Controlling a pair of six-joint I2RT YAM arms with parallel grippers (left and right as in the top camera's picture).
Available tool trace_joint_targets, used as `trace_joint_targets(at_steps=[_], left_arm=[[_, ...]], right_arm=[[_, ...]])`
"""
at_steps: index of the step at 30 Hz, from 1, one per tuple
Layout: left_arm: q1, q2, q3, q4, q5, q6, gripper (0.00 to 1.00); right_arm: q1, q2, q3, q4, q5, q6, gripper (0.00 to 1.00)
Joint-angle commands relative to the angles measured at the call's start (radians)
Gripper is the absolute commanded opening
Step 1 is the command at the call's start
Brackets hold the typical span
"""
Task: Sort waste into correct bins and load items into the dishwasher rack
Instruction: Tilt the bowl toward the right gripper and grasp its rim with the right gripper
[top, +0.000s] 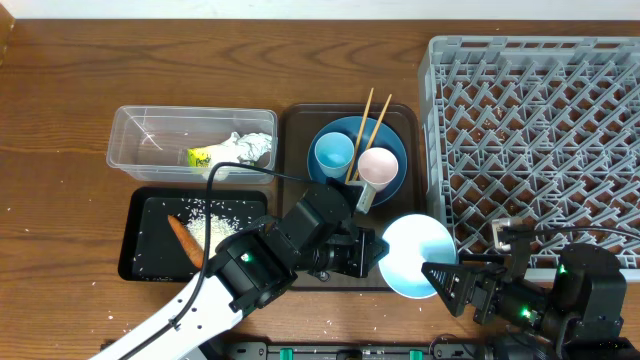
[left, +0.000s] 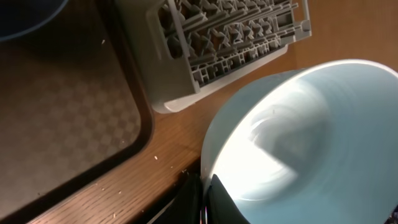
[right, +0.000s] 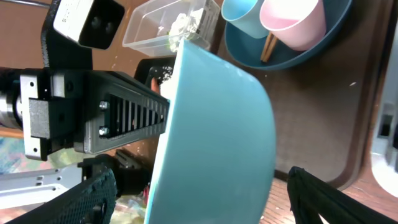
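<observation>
White inside and pale blue outside, the round bowl (top: 420, 250) is held tilted by your left claw (top: 378, 252), whose two fingers are pinched on the rim. The left arm reaches in high and diagonally from the table's front edge. Just past the bowl, your right claw (top: 447, 283) faces it with its fingers spread wide, one on each side. Beneath the left claw lies the brown serving tray (top: 300, 170). Farther back on the tray, a dark blue round plate (top: 395, 140) carries a light blue cup (top: 332, 153), a pale pink cup (top: 378, 165) and two wooden chopsticks (top: 365, 115). The large grey plastic rack (top: 540, 120) stands to the claw's right, beyond the bowl.
</observation>
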Motion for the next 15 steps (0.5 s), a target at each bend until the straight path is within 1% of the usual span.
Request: trace_joint_targets(at_steps=[1, 9, 11, 15], left_arm=[[0.003, -0.013, 0.000, 0.009, 0.034, 0.006, 0.06], [-0.006, -0.013, 0.000, 0.008, 0.040, 0.006, 0.06], [-0.009, -0.013, 0.000, 0.008, 0.040, 0.006, 0.06], [-0.009, -0.013, 0.000, 0.008, 0.040, 0.006, 0.06]], right_arm=[[-0.006, 0.005, 0.003, 0.002, -0.041, 0.014, 0.85], [-0.006, 0.005, 0.003, 0.003, -0.042, 0.052, 0.84], [-0.006, 0.005, 0.003, 0.002, -0.042, 0.062, 0.81], [-0.006, 0.005, 0.003, 0.005, -0.063, 0.085, 0.79]])
